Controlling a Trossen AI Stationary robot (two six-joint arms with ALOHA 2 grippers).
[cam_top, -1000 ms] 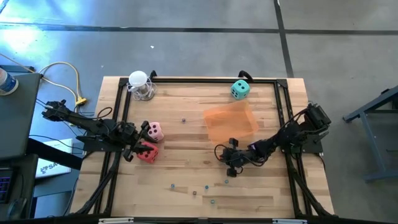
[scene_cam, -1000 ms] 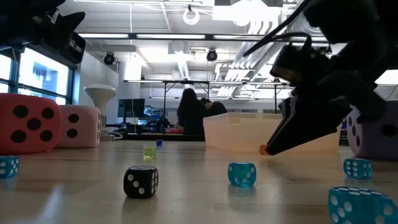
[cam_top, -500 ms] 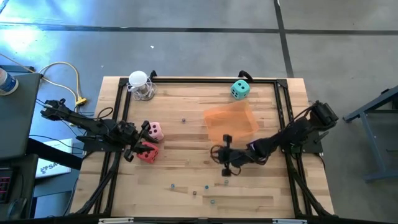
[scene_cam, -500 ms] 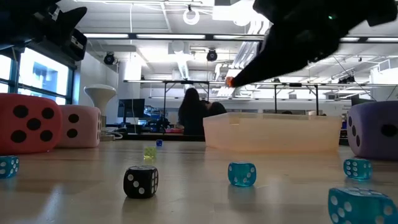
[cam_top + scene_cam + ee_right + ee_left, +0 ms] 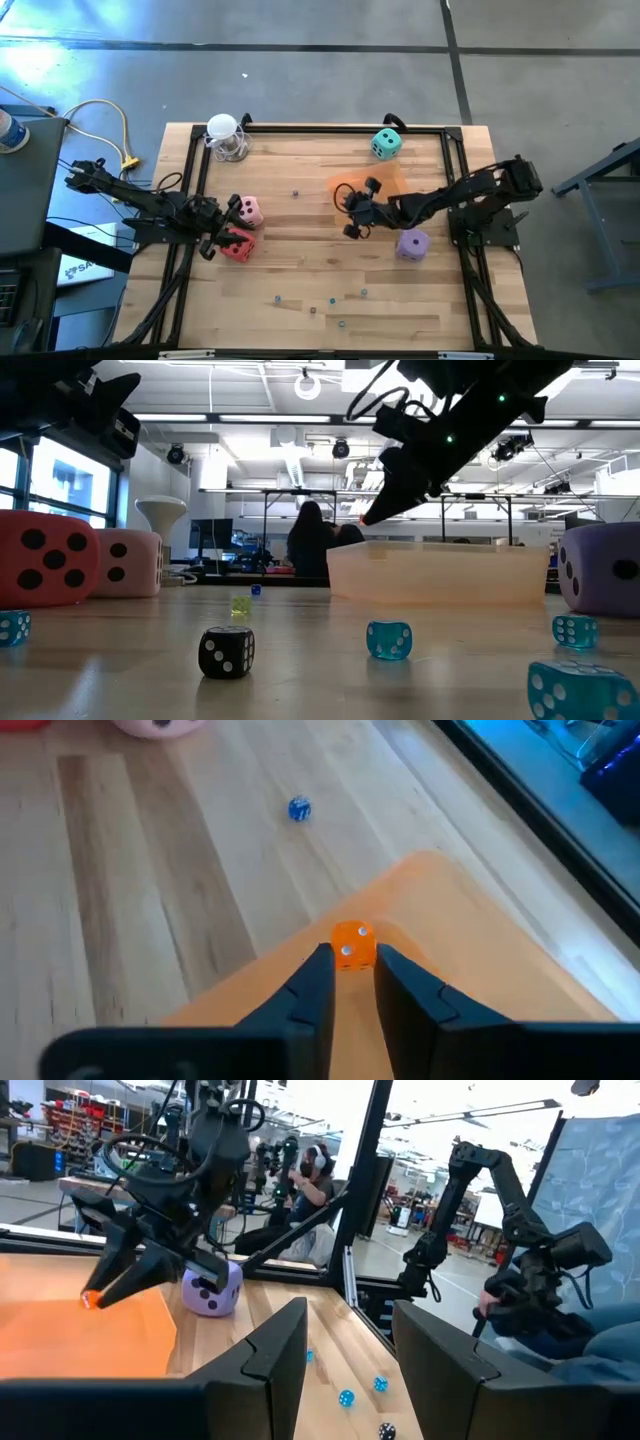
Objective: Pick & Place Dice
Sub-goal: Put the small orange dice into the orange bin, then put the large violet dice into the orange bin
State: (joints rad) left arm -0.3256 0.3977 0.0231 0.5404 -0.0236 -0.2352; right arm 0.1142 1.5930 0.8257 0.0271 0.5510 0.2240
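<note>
While the right gripper (image 5: 349,982) hangs over the orange tray (image 5: 385,183), its jaws pinch a tiny orange die (image 5: 351,942). Left gripper (image 5: 213,243) hangs high above the red die (image 5: 238,245), jaws partly open, empty. Purple die (image 5: 411,244) on desk (image 5: 300,270).

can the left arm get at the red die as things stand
Probably yes: the left gripper hangs well above the red die at the table's left edge, with nothing between them; the pink die lies just behind.
</note>
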